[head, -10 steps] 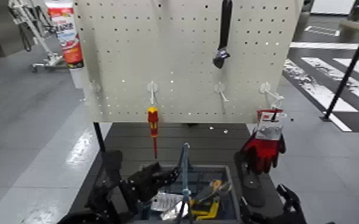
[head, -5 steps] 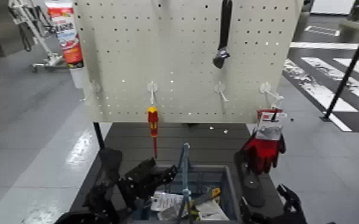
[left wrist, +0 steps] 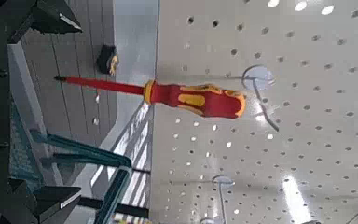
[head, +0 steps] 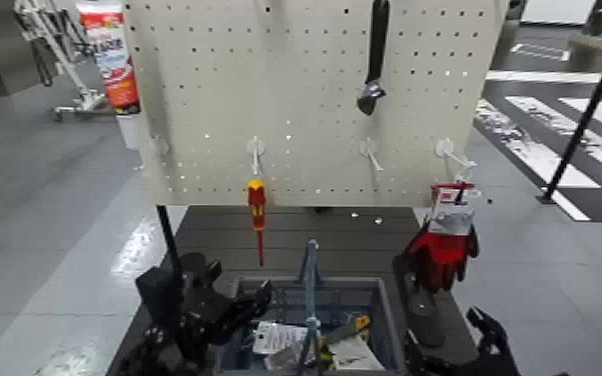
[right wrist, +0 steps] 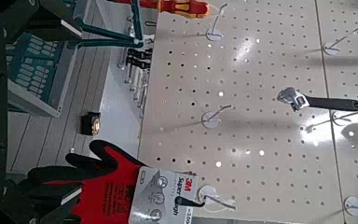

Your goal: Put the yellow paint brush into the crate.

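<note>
Head view: crate [head: 383, 300] partly hidden

One screwdriver [head: 257, 205], one adjustable wrench [head: 373, 75], one tube [head: 112, 58], one crate [head: 380, 318]

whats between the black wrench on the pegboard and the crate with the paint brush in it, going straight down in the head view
Below the black-handled wrench comes a white hook, then dark grey decking, before the grey-blue slotted crate.
</note>
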